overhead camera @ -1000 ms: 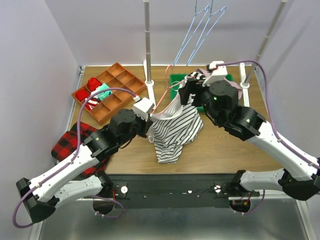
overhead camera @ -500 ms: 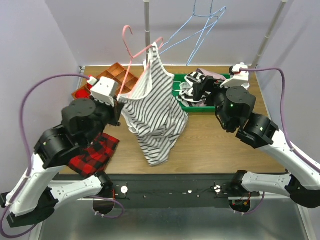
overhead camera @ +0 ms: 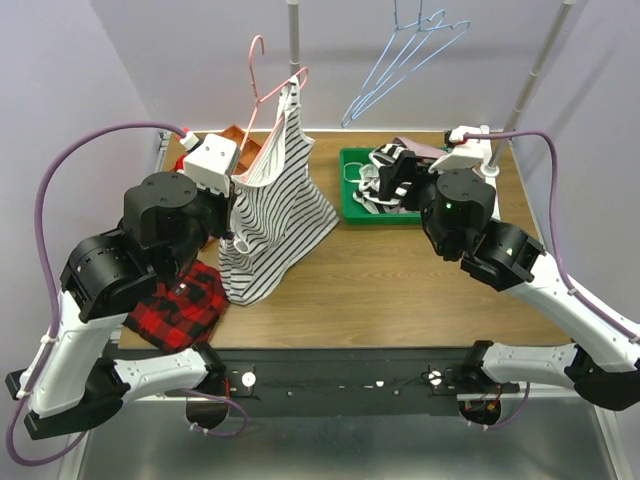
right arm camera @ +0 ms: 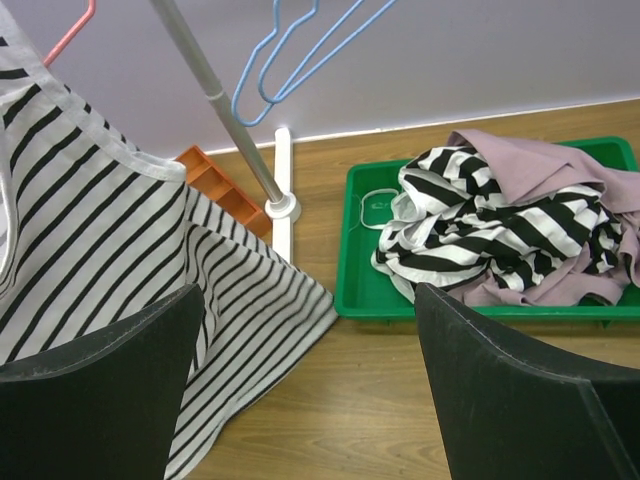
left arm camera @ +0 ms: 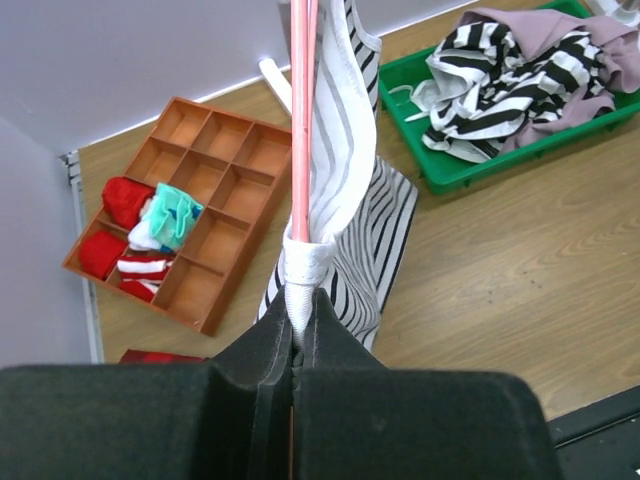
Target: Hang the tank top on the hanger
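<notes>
Firmly, left gripper (left arm camera: 293,335) clamps hanger (left arm camera: 302,120); right gripper (right arm camera: 308,310) wide open.

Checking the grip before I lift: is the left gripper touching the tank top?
Touching. The left wrist view shows the left gripper pinching the tank top and the hanger together.

Bright, even, diffuse light from overhead in all 3 views; no hard glare. Top view sharp; shadows on the table (overhead camera: 400,290) soft & faint, darkest under the arms (overhead camera: 560,290). Wide-angle lens: the right pole (overhead camera: 540,65) leans outward near the edge. Left wrist view: black fingers (left arm camera: 250,365) close to lens, underexposed, little detail; hanger (left arm camera: 303,100) slightly soft, bkgd crisp. Right wrist view: fingers (right arm camera: 100,385) dark & a bit soft, tray (right arm camera: 355,290) & clothes (right arm camera: 500,230) in focus, colours vivid.
</notes>
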### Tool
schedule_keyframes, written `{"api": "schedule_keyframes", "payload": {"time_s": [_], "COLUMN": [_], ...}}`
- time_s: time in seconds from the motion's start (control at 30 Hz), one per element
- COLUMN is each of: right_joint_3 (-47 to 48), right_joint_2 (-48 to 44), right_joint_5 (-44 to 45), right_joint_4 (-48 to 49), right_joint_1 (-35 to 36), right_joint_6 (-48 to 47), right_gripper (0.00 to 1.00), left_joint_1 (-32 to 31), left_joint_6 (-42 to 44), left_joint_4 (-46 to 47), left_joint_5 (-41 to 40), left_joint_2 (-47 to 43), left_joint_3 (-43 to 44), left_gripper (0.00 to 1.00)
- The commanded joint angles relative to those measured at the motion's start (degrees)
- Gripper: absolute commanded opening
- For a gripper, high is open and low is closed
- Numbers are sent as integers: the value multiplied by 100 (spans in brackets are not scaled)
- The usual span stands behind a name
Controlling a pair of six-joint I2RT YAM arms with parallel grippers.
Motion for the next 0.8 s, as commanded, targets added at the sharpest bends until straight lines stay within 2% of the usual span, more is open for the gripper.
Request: {"api": "schedule_keyframes", "payload": {"time_s": [0.0,0.23,0.33,0.4,0.53,0.77], "right_joint_3": [230,406,362,318,283,291], "right_joint_2": [83,119,66,22,-57,-40], "right_joint_5": [134,72,81,73,72,-94], "right_joint_4": [59,32,-11,-55,-143,-205], "right_joint_1": [27,36,27,36,36,36], "right_joint_6": [-35,-44,-44,-27,9,105], "right_gripper": [93,93,93,93,93,93], "left_joint_1": [-5,82,494,793,1259,1611], "left_joint_6": [263,615,615,615,606,562], "left_joint_4": [88,483,616,747,1002,1477], "left_joint_5": [-434,-478,-180,339,621,1271], "left_joint_2": [-8,783,1108,1292,1574,1908], "left_joint_3": [334,633,712,695,703,825], "left_gripper": [0,0,0,0,0,0]}}
